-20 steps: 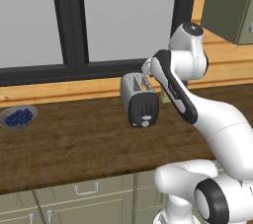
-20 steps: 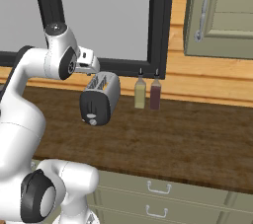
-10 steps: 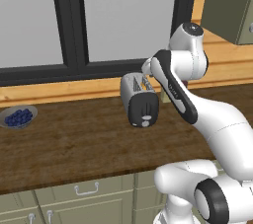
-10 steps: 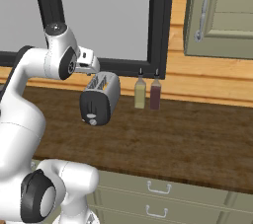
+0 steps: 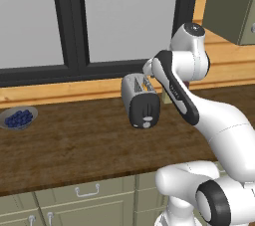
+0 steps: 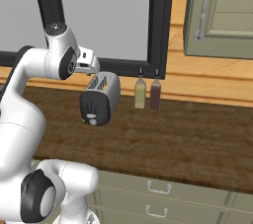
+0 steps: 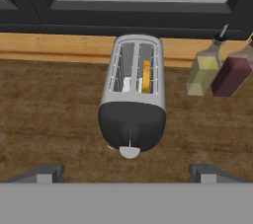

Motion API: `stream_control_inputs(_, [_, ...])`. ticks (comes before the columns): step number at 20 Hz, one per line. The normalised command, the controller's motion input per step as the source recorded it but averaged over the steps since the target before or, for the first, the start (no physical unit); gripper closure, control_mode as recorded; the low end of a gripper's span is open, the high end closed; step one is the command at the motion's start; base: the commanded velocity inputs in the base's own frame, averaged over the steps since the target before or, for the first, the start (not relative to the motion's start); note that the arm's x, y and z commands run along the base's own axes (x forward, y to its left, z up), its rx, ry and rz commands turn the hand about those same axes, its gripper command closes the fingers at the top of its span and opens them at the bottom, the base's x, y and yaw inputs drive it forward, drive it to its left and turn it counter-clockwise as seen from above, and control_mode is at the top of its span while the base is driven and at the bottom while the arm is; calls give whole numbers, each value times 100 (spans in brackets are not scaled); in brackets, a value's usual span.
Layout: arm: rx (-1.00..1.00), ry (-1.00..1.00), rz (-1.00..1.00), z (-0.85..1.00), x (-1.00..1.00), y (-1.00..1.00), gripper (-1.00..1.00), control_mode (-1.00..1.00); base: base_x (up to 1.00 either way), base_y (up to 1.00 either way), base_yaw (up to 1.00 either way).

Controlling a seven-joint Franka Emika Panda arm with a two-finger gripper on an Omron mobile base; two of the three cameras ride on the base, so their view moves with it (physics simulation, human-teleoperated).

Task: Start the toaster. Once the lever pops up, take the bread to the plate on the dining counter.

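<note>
1. Far left in the left base view, one grey bowl of blueberries (image 5: pixel 18 118) sits on the dark wood worktop (image 5: pixel 74 145), well apart from everything else.
2. One toaster (image 5: pixel 141 100) stands near the middle of that worktop, close to the wooden sill under the window (image 5: pixel 99 16). Its black end face looks toward the cameras.
3. The toaster has two slots. In the hand view, one slice of bread (image 7: pixel 146 74) shows as a golden strip sunk in the right-hand slot; the left slot shows only a small pale piece I cannot identify.
4. One lever (image 7: pixel 129 144) shows in the hand view as the one rounded pale tab at the lower edge of the black end face, just below the thin pale line of its slot.
5. Right of the toaster in the hand view stand two bottles against the sill: a yellowish bottle (image 7: pixel 203 72), then a dark red bottle (image 7: pixel 232 74), just beside each other.
6. The gripper (image 7: pixel 126 173) hangs above the toaster. The two finger tips (image 7: pixel 45 173) rise at the bottom corners of the hand view, spread wide, with nothing between them and touching nothing.
7. The toaster's lever end lies midway between the tips and a little ahead of them, clear of both.
8. Upper right in the right base view, one sage-green wall cabinet (image 6: pixel 222 13) with a metal handle hangs above the worktop.
</note>
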Motion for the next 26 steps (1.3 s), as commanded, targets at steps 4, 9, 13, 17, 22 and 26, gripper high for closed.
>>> stream_control_inputs(4, [0, 0, 0, 0, 0, 0, -100, -100, 0, 0, 0])
stream_control_inputs(9, [0, 0, 0, 0, 0, 0, -100, -100, 0, 0, 0])
stream_control_inputs(13, [0, 0, 0, 0, 0, 0, -100, -100, 0, 0, 0])
stream_control_inputs(17, [0, 0, 0, 0, 0, 0, -100, -100, 0, 0, 0])
stream_control_inputs(22, [0, 0, 0, 0, 0, 0, -100, -100, 0, 0, 0])
stream_control_inputs(26, [0, 0, 0, 0, 0, 0, -100, -100, 0, 0, 0])
